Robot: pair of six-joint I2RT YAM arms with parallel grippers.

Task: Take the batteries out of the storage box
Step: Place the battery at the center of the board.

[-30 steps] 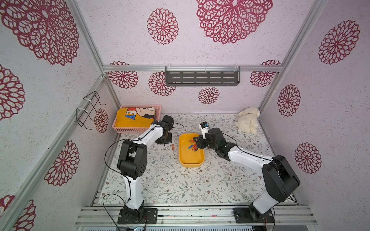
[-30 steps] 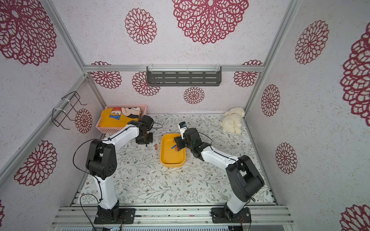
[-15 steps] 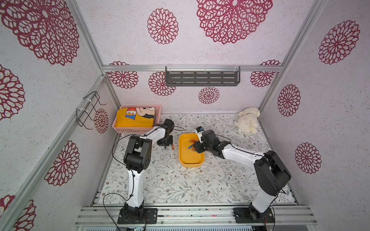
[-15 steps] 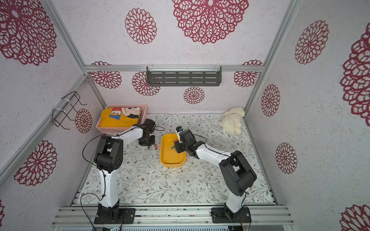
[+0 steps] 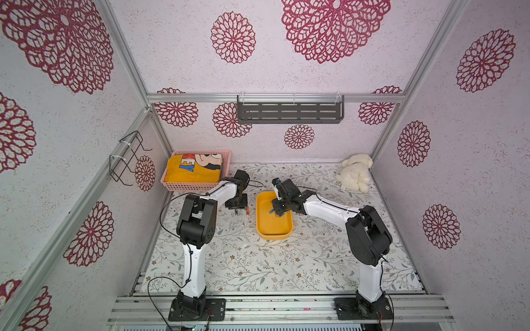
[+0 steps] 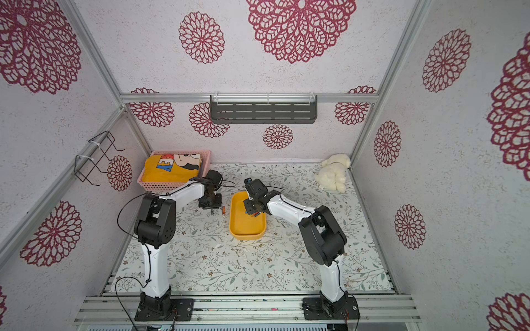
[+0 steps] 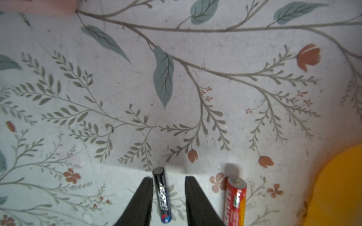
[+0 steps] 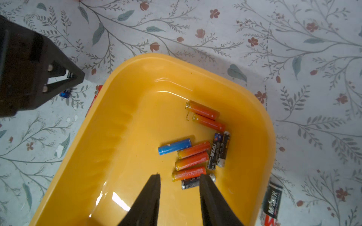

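Note:
The storage box point(image 8: 127, 137) is a shallow yellow tray, seen mid-table in both top views point(image 5: 272, 226) point(image 6: 246, 226). Several batteries point(image 8: 195, 152) lie inside it, mostly orange, some black, one blue point(image 8: 174, 146). My right gripper point(image 8: 179, 175) hangs open well above the box floor point(image 5: 276, 212), one finger in front of a black cell. My left gripper point(image 7: 168, 177) stands open on the table left of the box point(image 5: 236, 205). A black battery point(image 7: 161, 195) lies loose between its fingers, and a red-orange battery point(image 7: 235, 201) lies beside it.
A pink basket point(image 5: 198, 172) with yellow cloth stands at the back left. A white plush toy point(image 5: 355, 172) sits in the back right corner. A large black battery point(image 8: 273, 201) lies on the table outside the box. Walls carry a grey shelf point(image 5: 289, 111) and a wire rack point(image 5: 129, 157).
My left gripper has opened and come down around the black battery on the table. My right gripper has come lower into the box, and its jaws have narrowed somewhat.

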